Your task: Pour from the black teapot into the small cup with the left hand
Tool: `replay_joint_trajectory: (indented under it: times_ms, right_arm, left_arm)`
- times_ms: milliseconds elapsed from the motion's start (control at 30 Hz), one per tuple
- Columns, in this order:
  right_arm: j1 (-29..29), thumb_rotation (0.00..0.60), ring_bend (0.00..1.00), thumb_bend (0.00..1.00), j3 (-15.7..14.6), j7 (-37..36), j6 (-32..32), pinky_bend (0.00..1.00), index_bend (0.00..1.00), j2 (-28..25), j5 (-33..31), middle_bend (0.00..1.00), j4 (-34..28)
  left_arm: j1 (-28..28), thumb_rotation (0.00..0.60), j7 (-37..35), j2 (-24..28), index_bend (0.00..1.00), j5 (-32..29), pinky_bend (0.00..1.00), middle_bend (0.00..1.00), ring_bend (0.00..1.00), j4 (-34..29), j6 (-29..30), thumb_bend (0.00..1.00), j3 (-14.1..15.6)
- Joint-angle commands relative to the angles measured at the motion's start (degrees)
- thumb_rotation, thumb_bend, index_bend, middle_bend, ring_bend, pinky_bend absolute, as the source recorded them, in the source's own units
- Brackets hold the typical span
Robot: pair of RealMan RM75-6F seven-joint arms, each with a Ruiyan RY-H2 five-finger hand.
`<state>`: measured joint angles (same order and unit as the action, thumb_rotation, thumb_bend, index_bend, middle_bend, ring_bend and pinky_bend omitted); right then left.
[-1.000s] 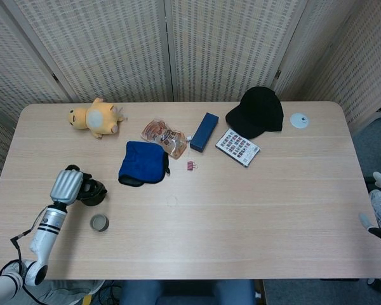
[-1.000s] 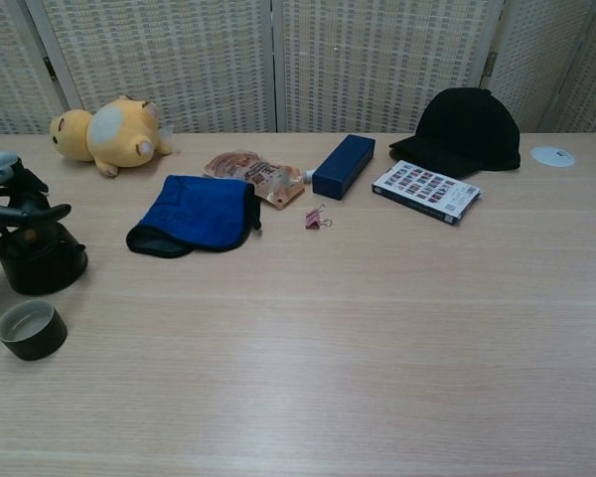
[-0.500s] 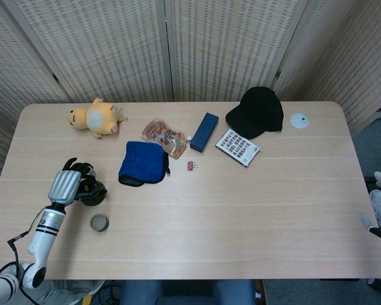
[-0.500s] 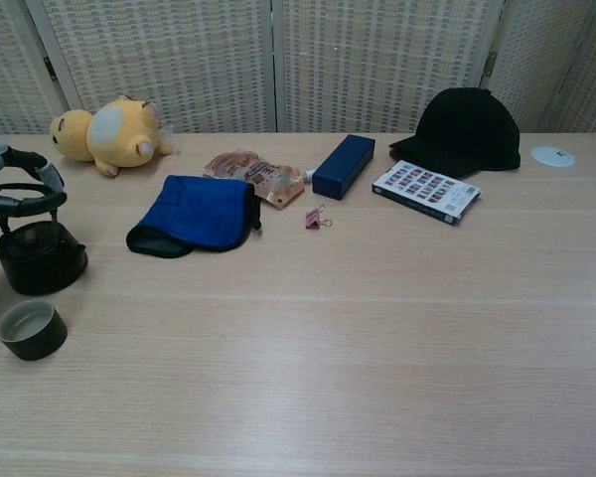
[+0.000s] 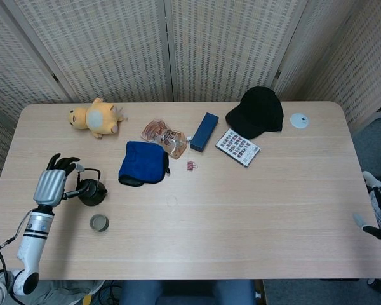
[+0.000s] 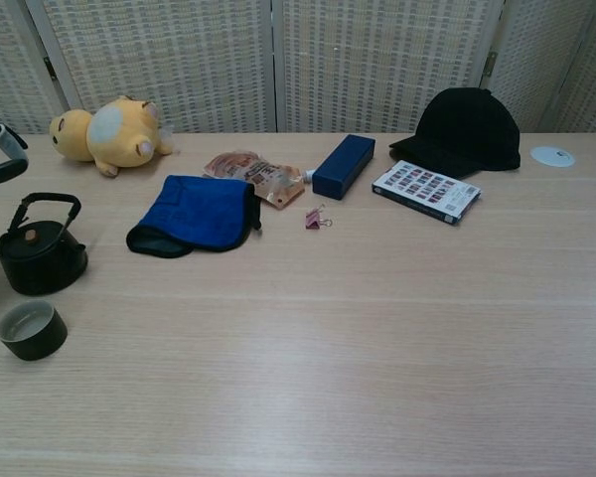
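My left hand [image 5: 51, 182] hovers just left of the squat black teapot [image 5: 91, 191], not touching it. Its fingers are spread and hold nothing.

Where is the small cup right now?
In both views the cup stands near the table's front left edge, just in front of the black teapot, apart from it.

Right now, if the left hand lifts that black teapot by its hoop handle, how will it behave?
The round black teapot looks like cast iron, so probably heavy for its size. Held by the thin upright hoop handle, it would likely swing. Its broad base suggests it will not tip easily when set by the small cup.
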<state>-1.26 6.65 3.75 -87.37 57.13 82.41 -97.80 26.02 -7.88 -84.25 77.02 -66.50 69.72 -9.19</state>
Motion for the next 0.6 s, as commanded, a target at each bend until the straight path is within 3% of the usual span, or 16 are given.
replay_joint_trajectory:
  times_ms: [33, 167, 600]
  right_arm:
    - [-0.4, 0.6, 0.16, 0.16, -0.4, -0.1, 0.8, 0.18, 0.16, -0.2, 0.3, 0.28, 0.2]
    - [-0.8, 0.6, 0.16, 0.16, -1.0, -0.5, 1.8, 0.18, 0.16, -0.3, 1.2, 0.28, 0.4]
    - [-3.0, 0.6, 0.16, 0.16, -3.2, -3.3, 4.5, 0.18, 0.16, 0.5, 6.1, 0.28, 1.2]
  left_arm:
    - [-2.1, 0.257, 3.1, 2.9, 0.39, -1.3, 0.03, 0.22, 0.18, -4.6, 2.1, 0.27, -0.1]
    - [-4.5, 0.31, 6.2, 5.7, 0.39, -2.1, 0.03, 0.22, 0.18, -10.1, 4.5, 0.27, 0.2]
    - [-12.0, 0.373, 14.0, 11.8, 0.4, -0.2, 0.03, 0.22, 0.18, -23.1, 13.4, 0.27, 3.6]
